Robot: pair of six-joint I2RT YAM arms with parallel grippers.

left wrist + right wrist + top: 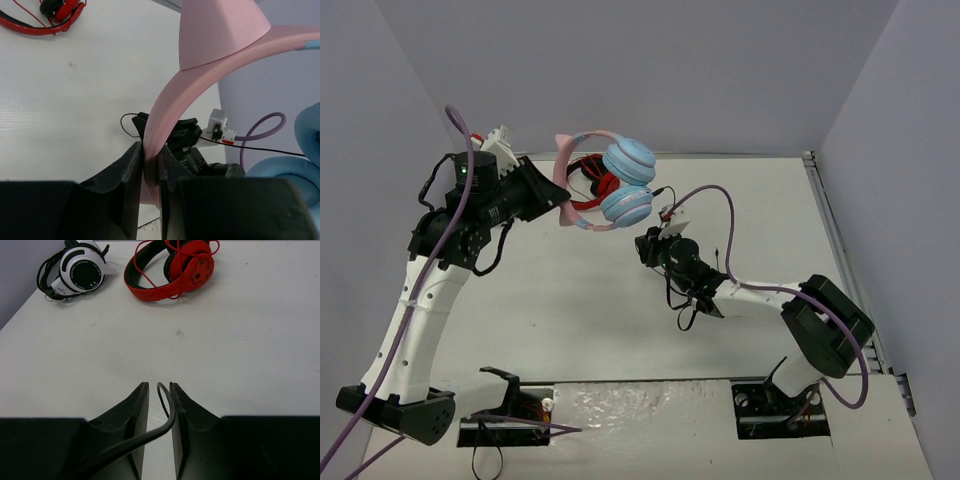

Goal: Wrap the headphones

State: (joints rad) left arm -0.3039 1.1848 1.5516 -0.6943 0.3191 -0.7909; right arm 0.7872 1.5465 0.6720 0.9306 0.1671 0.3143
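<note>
One grip on: my left gripper [150, 152] clamps the pink headband [200, 85] of the headphones [628, 160], held aloft. My right gripper [159, 388] is part open around their black cable [168, 416].

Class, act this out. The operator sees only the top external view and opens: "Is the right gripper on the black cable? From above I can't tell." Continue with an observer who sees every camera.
Observer: In the right wrist view the black cable runs up between the fingers of the right gripper. A narrow gap shows, so I cannot tell if it is pinched.
Operator: And the other arm's hold?
Observer: Its wrist view shows the left gripper shut on the pink headband, one finger each side.
Operator: Anything on the table hidden from me?
Observer: Black-and-white headphones lie near the edge of the table, left of the red-and-black headphones.
</note>
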